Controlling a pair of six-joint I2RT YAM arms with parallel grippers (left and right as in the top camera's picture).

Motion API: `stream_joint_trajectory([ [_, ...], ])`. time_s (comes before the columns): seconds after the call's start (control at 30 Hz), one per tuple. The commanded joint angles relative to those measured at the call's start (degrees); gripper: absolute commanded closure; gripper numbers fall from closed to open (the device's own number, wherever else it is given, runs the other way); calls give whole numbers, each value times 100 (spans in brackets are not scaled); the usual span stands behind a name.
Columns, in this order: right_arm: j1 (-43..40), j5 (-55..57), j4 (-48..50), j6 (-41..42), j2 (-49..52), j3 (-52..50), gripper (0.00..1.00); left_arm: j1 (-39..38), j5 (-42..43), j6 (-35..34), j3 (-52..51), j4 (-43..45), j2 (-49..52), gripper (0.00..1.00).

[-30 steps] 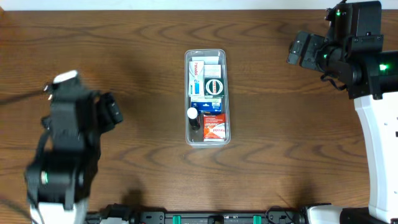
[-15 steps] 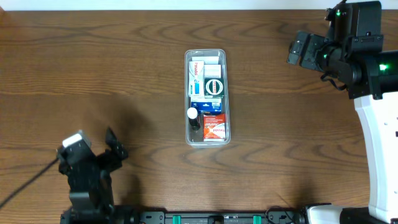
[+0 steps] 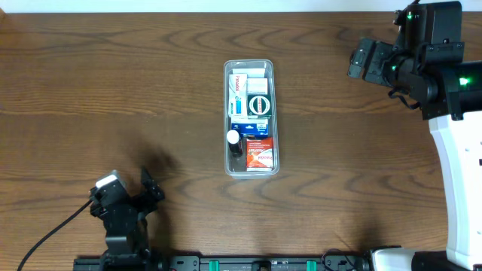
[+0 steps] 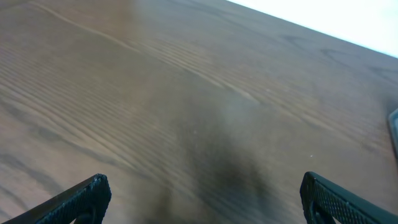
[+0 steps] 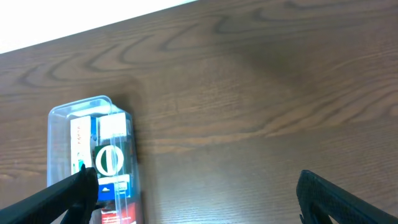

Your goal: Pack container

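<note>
Judging the container (image 3: 251, 118) at desk (image 3: 151, 75) centre full of boxes (image 3: 259, 105), packing looks done. Left end effector (image 4: 204, 190), near-left corner, and right end effector (image 5: 196, 183), far-right corner, both gape empty. Park both well clear of the container.

No legible text; print on the boxes (image 3: 258, 105) in the container (image 3: 227, 113) too small

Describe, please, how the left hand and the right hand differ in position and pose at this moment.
The left hand sits at the near-left part of the table; the right hand is at the far right. The left hand's camera sees mostly bare wood, while the right hand's shows the container. Both are open and hold nothing.
</note>
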Motion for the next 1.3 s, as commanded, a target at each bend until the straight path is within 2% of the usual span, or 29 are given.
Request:
stream_joint_trajectory([
  [0.0, -28, 20, -7, -66, -81, 15, 1, 15, 17, 55, -232, 249, -46, 2],
  [1.13, -15, 20, -22, -68, -81, -4, 1, 13, 15, 57, -238, 286, -35, 2],
  [1.27, 122, 295, -264, -376, -170, -4, 1, 15, 15, 57, -238, 286, -35, 2],
])
